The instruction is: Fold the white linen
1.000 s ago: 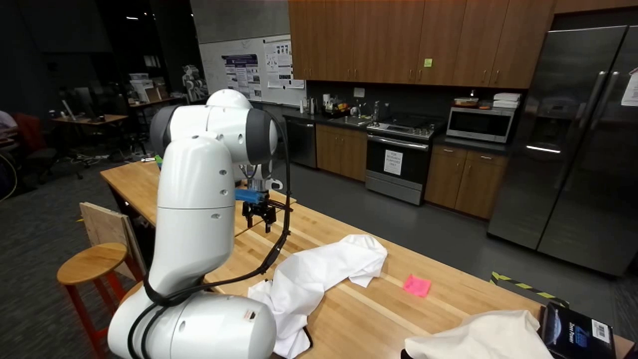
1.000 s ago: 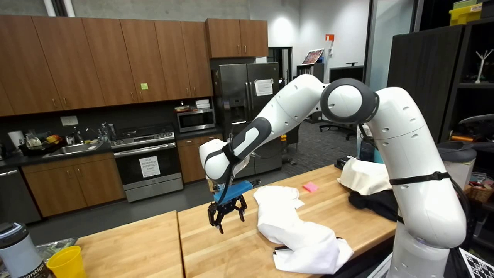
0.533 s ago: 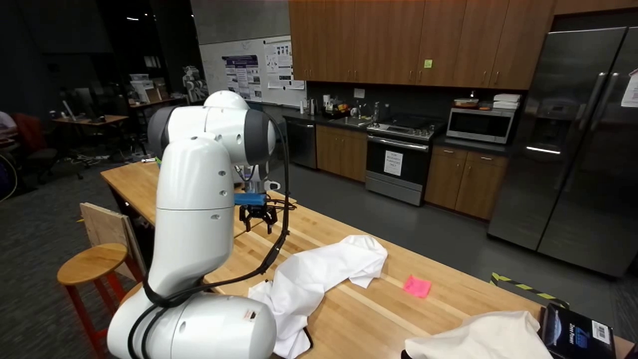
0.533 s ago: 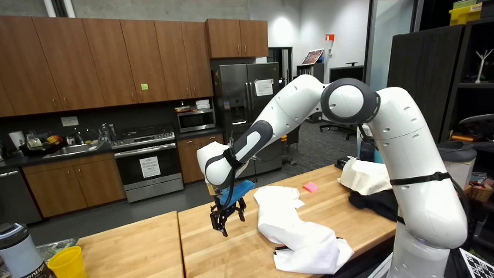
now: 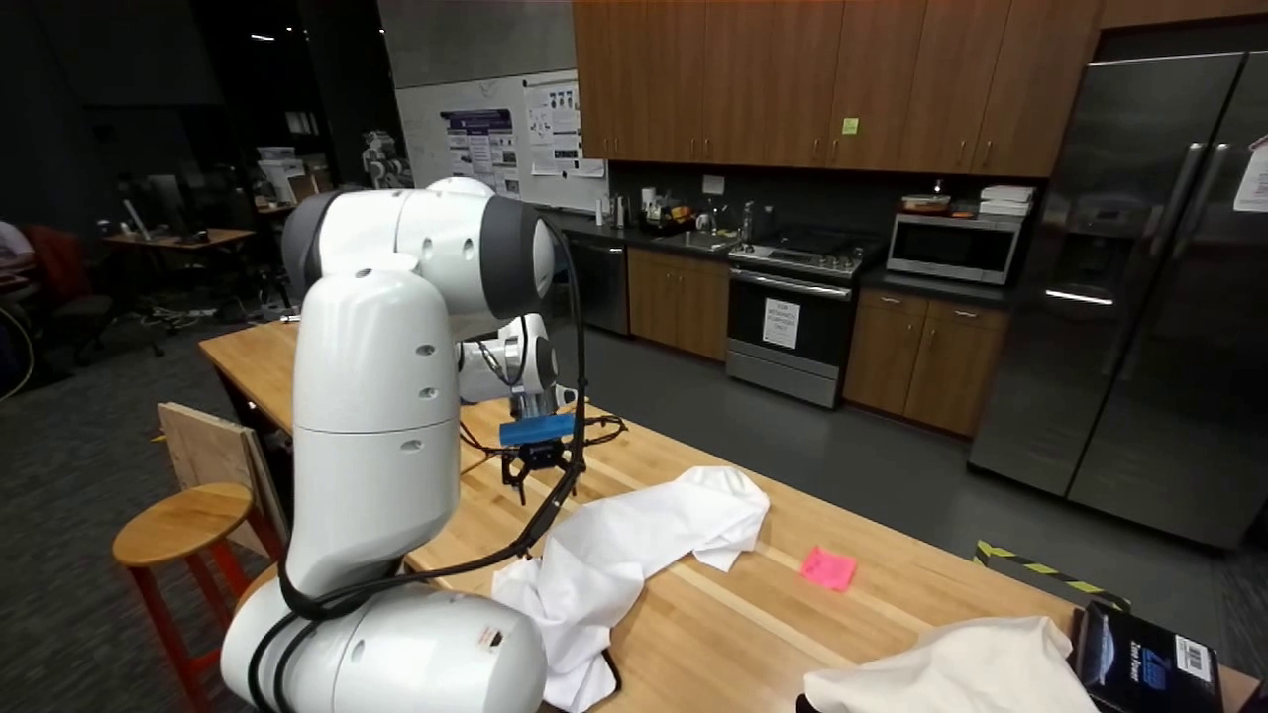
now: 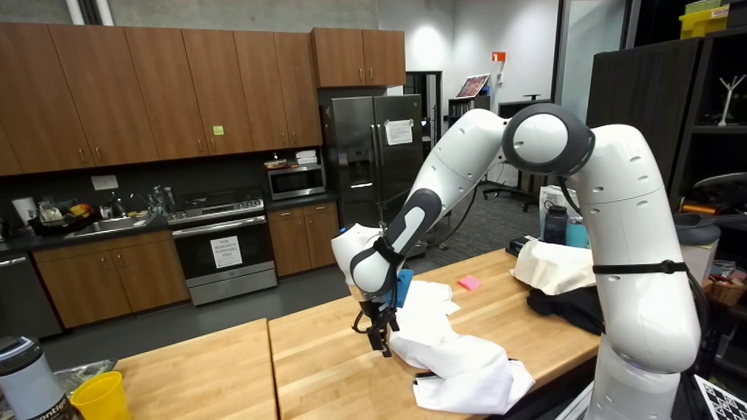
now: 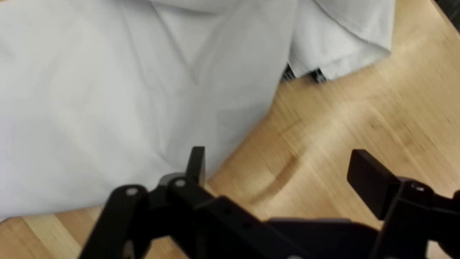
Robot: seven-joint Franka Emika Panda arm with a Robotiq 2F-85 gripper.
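Note:
The white linen (image 5: 634,540) lies rumpled in a long, bent strip on the wooden table. It also shows in an exterior view (image 6: 446,353) and fills the upper left of the wrist view (image 7: 107,108). Black tabs show at one of its edges. My gripper (image 5: 550,488) hangs pointing down above the table, beside the linen's long edge; it also shows in an exterior view (image 6: 387,343). In the wrist view the gripper (image 7: 278,160) is open and holds nothing. Its left finger overlaps the cloth's edge; its right finger is over bare wood.
A small pink item (image 5: 829,567) lies past the linen. A cream cloth (image 5: 961,668), a black box (image 5: 1149,659) and a black cloth (image 6: 569,309) lie at one table end. A yellow cup (image 6: 102,396) and a bottle (image 6: 32,379) stand on the adjoining table.
My gripper has moved toward the linen, come lower and turned about its own axis. It is open in the earlier frames too. The linen has not moved.

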